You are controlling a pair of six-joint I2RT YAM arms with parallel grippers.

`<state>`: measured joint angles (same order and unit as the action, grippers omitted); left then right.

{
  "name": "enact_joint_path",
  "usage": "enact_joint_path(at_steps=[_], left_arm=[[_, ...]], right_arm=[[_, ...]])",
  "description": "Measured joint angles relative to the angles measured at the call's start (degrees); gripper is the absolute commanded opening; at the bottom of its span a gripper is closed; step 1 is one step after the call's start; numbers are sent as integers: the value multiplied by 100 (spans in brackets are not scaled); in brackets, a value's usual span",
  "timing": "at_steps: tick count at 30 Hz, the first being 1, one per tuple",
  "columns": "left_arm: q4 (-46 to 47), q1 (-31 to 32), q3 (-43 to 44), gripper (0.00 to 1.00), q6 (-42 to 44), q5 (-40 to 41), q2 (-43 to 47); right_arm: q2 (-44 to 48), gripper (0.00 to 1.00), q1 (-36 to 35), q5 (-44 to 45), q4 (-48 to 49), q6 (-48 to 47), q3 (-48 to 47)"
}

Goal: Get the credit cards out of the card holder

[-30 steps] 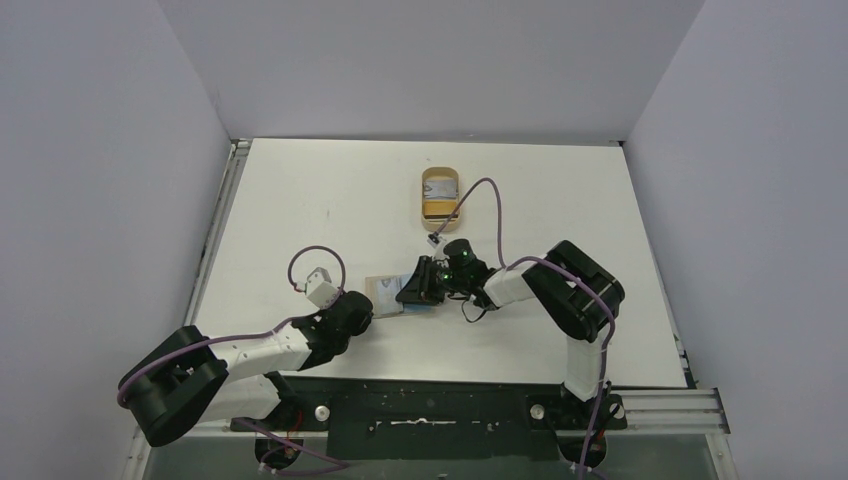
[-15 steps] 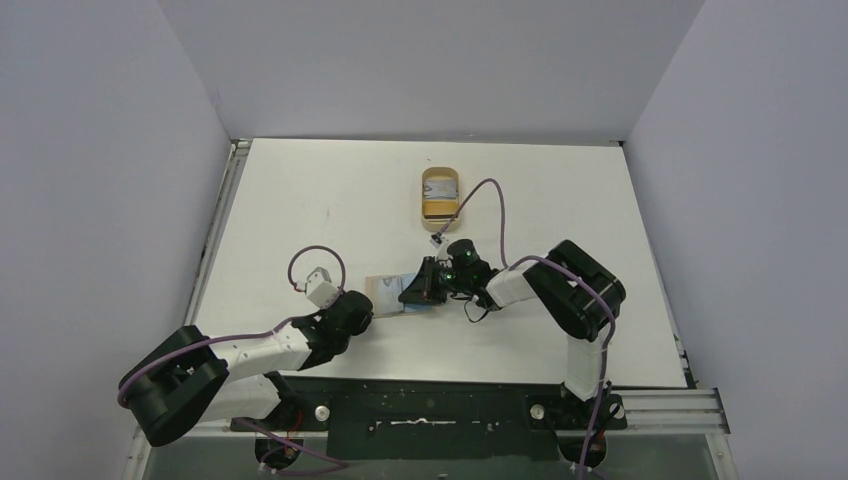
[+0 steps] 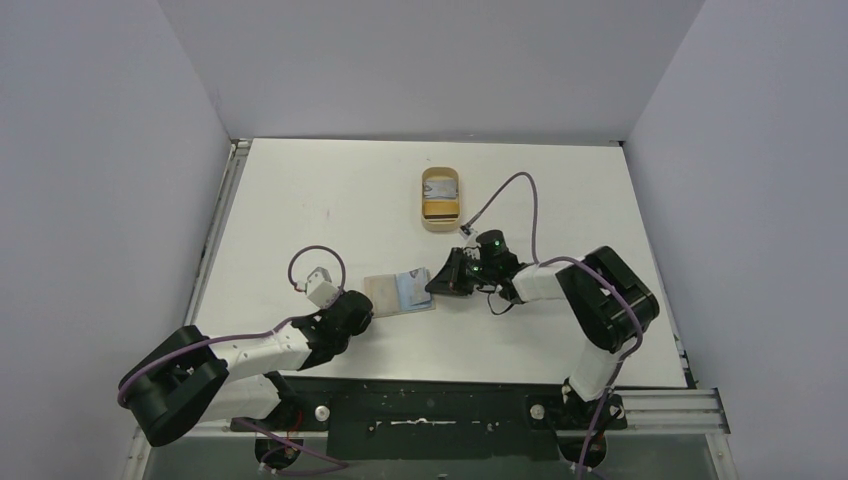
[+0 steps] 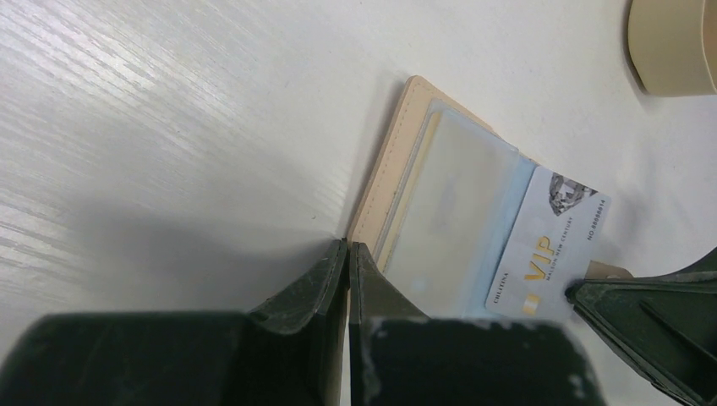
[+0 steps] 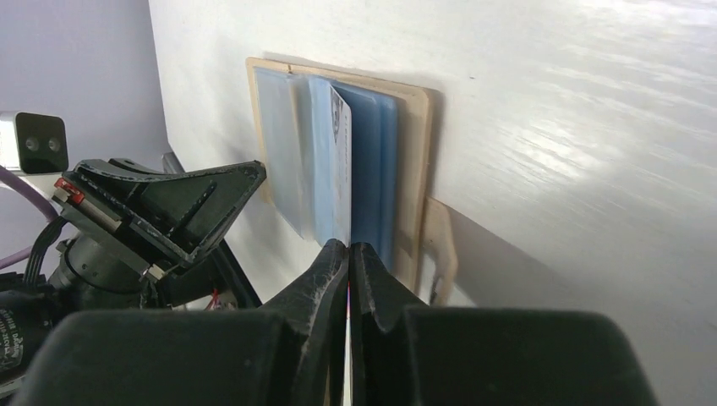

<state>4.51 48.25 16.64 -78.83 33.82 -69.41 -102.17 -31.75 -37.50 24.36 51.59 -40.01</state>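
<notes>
The tan card holder (image 3: pixel 385 295) lies open on the table between my two grippers. My left gripper (image 3: pixel 363 312) is shut, with its tips (image 4: pixel 347 247) resting on the holder's near-left edge (image 4: pixel 397 161). My right gripper (image 3: pixel 438 284) is shut on the edge of a pale blue-white credit card (image 4: pixel 550 245) printed "VIP". That card sticks partway out of the holder's clear sleeve toward the right. In the right wrist view my right gripper (image 5: pixel 348 247) pinches this card (image 5: pixel 338 144), with the holder's blue sleeves (image 5: pixel 372 161) behind it. The strap tab (image 5: pixel 440 245) lies beside my fingers.
An oval tan dish (image 3: pixel 440 215) with a raised rim stands behind the holder, with flat grey and yellow items in it. Its edge shows in the left wrist view (image 4: pixel 672 42). Grey walls close in the table on three sides.
My right gripper has moved to the right, away from the left gripper, drawing the card partway out of the holder. The left arm has stayed in place.
</notes>
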Motion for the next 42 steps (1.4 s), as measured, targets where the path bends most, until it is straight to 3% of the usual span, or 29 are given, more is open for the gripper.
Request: enact_joint_path(at_steps=[8,20,34,42], left_arm=[[-9,-4,0,0,2,0,7],[-9,-4,0,0,2,-2,7],[-72,-4,-96,0,2,-7,256],[-81,-4,-293,0,2,-11,540]], right_arm=[[697,0,385,-31,-723,-328,-22],[984,0,835,166,-1021,-256,-916],[857,0,752,2341,-1139,966,-2006],[857,0,116,4194,-1674,1582,-2186]])
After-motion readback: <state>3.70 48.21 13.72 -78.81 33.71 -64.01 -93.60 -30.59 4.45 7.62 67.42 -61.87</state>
